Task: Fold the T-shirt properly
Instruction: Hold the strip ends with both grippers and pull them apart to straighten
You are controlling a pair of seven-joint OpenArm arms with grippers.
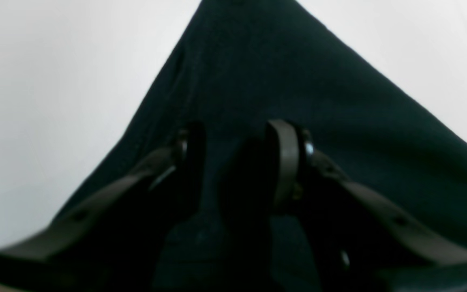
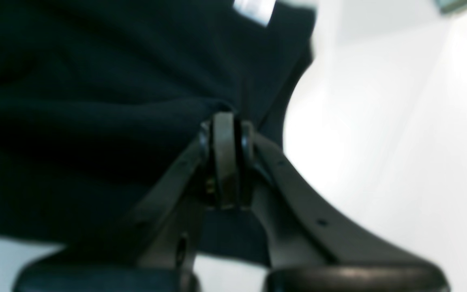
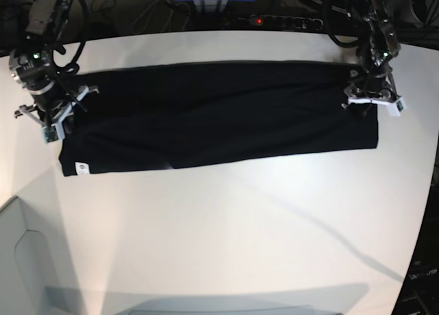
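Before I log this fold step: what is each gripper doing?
Left gripper: open, over the T-shirt, gripping nothing.
Right gripper: shut on the T-shirt.

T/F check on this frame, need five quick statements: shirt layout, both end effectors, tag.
1. The black cloth T-shirt lies as a long horizontal band on the white table. True.
2. The right end effector is open above bare table. False: its jaws are shut on a fold of the shirt.
3. The left end effector has a visible gap between its jaws, over black cloth. True.
4. The small white tag sits at the shirt end near the left arm. False: it is at the right arm's end.
5. The shirt is crumpled in a ball. False: it lies flat.
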